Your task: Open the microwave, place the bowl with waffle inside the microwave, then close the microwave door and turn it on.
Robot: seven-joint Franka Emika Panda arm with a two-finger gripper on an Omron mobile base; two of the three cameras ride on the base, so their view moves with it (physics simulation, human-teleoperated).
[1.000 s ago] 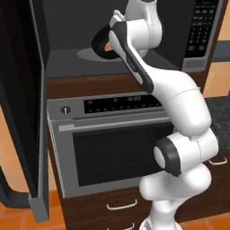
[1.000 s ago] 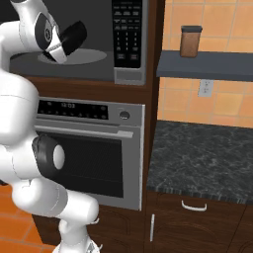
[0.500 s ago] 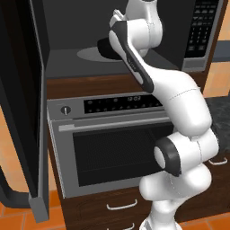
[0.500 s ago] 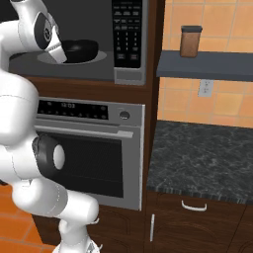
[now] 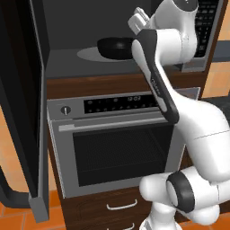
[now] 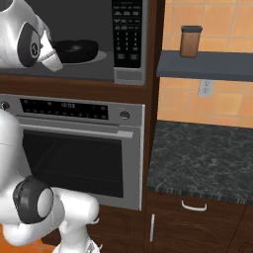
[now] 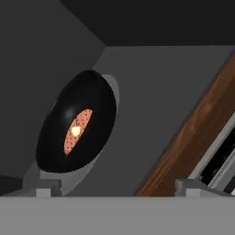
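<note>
The microwave [image 5: 67, 20] stands open, and its keypad [image 6: 127, 34] is at the right. The microwave door [image 5: 24, 112] is swung wide to the left, with its black handle low at the left edge. The black bowl with waffle [image 5: 114, 47] sits on the round turntable inside, also seen as the bowl [image 6: 76, 49] from the right. In the hand view the bowl [image 7: 75, 121] lies ahead, and the orange waffle [image 7: 75, 131] shows inside it. My gripper [image 7: 115, 188] is open and empty, just in front of the bowl and apart from it.
Below the microwave is the silver oven [image 5: 121, 148] with its display strip and bar handle. A dark stone counter [image 6: 197, 153] lies to the right, and above it is a shelf with a brown jar [image 6: 190, 42]. My arm reaches up in front of the oven.
The gripper has opened and let go of the bowl. The bowl now rests flat on the turntable, and the hand has drawn back a little from it.
</note>
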